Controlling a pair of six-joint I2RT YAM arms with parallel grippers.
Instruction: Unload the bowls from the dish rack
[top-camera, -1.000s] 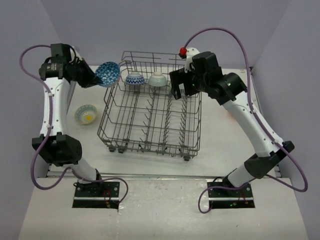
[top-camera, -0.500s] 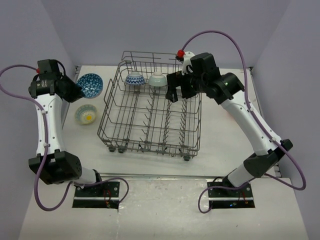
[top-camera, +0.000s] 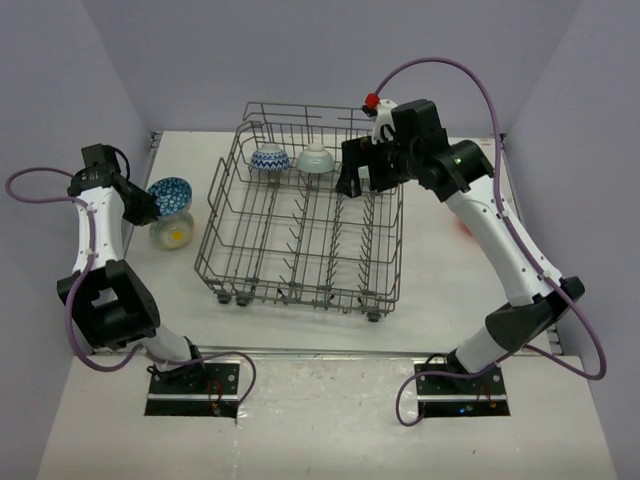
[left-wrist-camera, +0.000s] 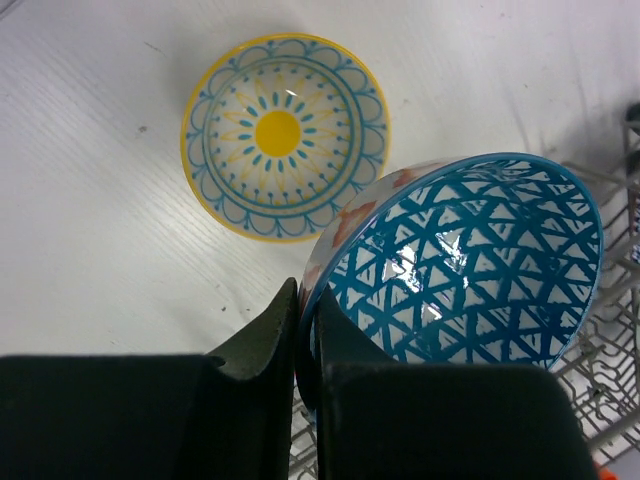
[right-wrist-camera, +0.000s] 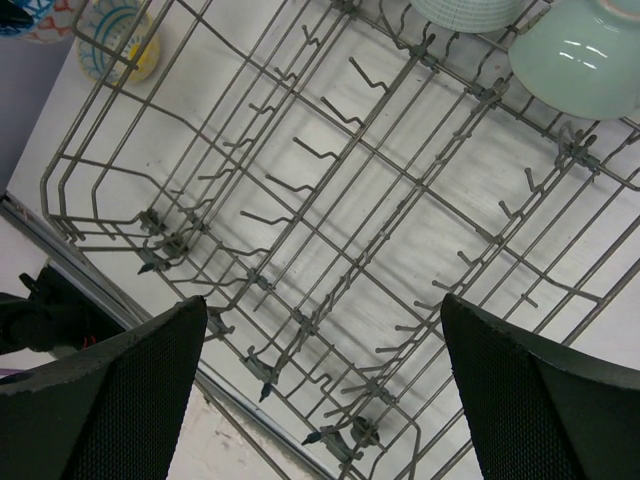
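My left gripper (top-camera: 143, 206) is shut on the rim of a bowl (top-camera: 172, 192) that is blue triangle-patterned inside and red-and-white outside. It holds the bowl low beside the cream bowl with the yellow inside (top-camera: 172, 232), left of the dish rack (top-camera: 300, 262). In the left wrist view the gripper (left-wrist-camera: 308, 300) pinches the held bowl (left-wrist-camera: 470, 260), with the cream bowl (left-wrist-camera: 285, 135) on the table beyond. A blue-and-white bowl (top-camera: 270, 158) and a mint bowl (top-camera: 316, 158) sit at the rack's far end. My right gripper (top-camera: 362, 182) is open and empty over the rack (right-wrist-camera: 350, 230), with the mint bowl (right-wrist-camera: 590, 50) ahead of it.
The purple side wall stands close behind the left arm. An orange-red thing (top-camera: 462, 226) shows on the table right of the rack, mostly hidden by the right arm. The rack's tall wire sides and upright tines rise under the right gripper (right-wrist-camera: 325, 390).
My left arm has carried the blue-inside bowl from the rack's far left corner out and down towards the table beside the cream bowl. The right gripper has barely shifted.
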